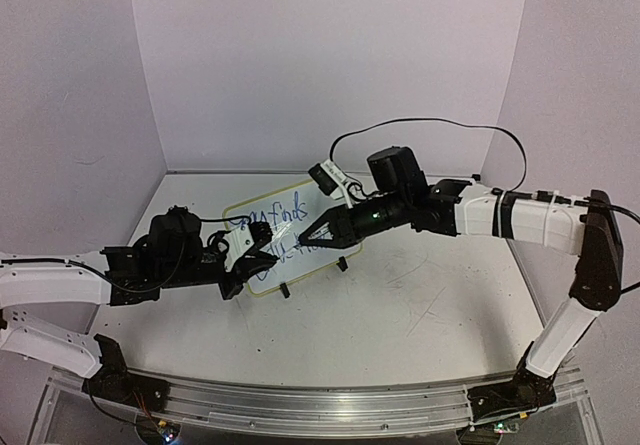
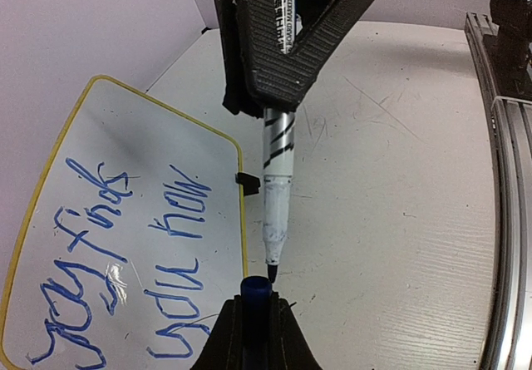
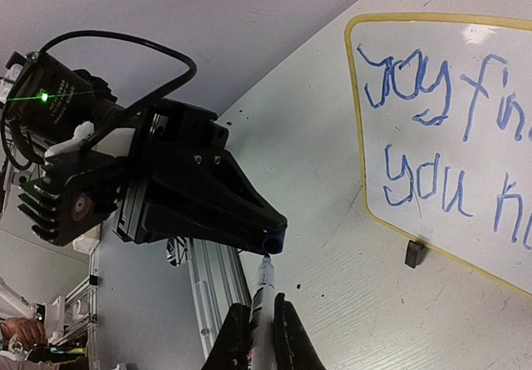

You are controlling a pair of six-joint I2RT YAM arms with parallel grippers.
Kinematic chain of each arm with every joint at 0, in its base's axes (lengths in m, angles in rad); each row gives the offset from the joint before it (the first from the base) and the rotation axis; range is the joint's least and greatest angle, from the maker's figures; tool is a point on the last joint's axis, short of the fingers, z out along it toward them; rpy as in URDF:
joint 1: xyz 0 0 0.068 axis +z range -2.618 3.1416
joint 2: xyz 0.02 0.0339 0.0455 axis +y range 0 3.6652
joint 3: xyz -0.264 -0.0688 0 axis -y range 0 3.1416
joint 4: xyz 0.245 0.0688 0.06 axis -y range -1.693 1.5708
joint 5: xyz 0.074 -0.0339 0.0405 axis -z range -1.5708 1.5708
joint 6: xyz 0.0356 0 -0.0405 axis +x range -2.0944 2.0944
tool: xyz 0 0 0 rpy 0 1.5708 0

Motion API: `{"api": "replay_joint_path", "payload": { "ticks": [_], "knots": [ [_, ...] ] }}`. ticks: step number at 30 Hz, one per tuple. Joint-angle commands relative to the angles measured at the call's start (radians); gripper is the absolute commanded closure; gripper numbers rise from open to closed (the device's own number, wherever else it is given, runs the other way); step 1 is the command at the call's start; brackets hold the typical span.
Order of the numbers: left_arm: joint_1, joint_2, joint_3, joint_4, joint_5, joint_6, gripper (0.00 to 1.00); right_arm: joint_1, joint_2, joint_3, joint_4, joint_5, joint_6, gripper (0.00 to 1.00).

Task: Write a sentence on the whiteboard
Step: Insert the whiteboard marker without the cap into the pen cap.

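1. The right pincer [image 3: 262,305] was clamped on the barrel of a marker [image 2: 276,187], its jaws pressed against both sides of the white, black-striped body. Its arm reached in from the right side of the table.
2. The left pincer [image 2: 256,303] was clamped on a blue cap [image 2: 256,287], with the cap's open end poking out between the fingertips. Its arm reached in from the left, and the two pincers faced each other a short way apart.
3. The table [image 2: 399,220] was white and scuffed, with a metal rail [image 2: 507,179] running along its near edge.
4. The whiteboard [image 1: 312,210] stood upright on the table, around mid-table and a little left of centre, between the two arms. It had a yellow-green frame with rounded corners. Two lines of blue handwriting covered much of its face. The second line read roughly "you how"; the first was harder to make out.
5. The marker's blue tip sat just beside the cap's mouth, not inside it. I cannot tell whether they touched.
6. A small black clip foot [image 2: 247,180] stuck out from the board's near edge, close to the pincers.
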Motion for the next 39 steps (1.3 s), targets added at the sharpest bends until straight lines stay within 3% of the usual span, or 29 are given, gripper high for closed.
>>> {"api": "replay_joint_path", "payload": {
  "ticks": [1,28,39],
  "knots": [
    [-0.003,-0.021,-0.010,0.031,0.020,0.018,1.00,0.005,0.020,0.053,0.031,0.013,0.010,1.00],
    [-0.003,-0.023,-0.008,0.025,0.017,0.032,1.00,0.041,0.092,0.063,0.029,-0.011,0.017,1.00],
    [-0.003,0.009,0.043,0.009,0.001,0.027,1.00,0.088,0.206,0.125,0.017,-0.006,0.049,1.00]
  ]
}}
